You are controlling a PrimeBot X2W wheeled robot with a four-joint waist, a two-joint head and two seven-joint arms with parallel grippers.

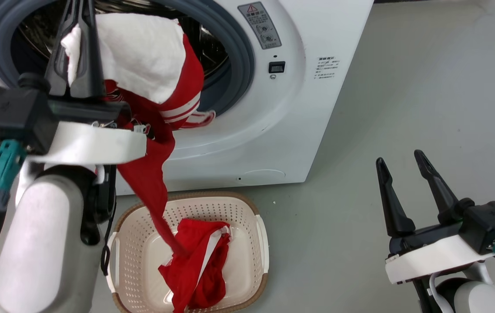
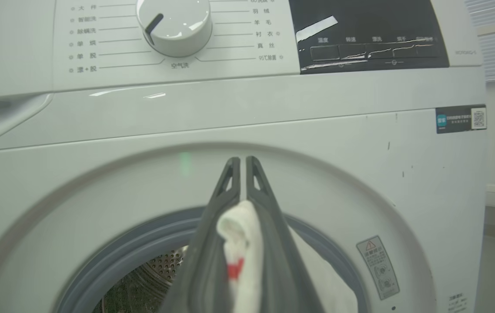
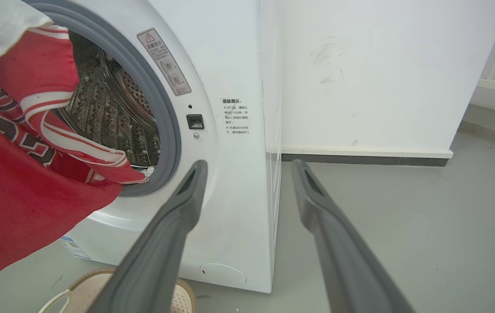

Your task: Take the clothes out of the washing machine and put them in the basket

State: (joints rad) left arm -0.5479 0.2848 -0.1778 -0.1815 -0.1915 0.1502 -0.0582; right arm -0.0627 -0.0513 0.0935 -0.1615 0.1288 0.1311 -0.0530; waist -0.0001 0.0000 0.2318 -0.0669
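Grey floor | washer behind | L fingers hold garment over basket
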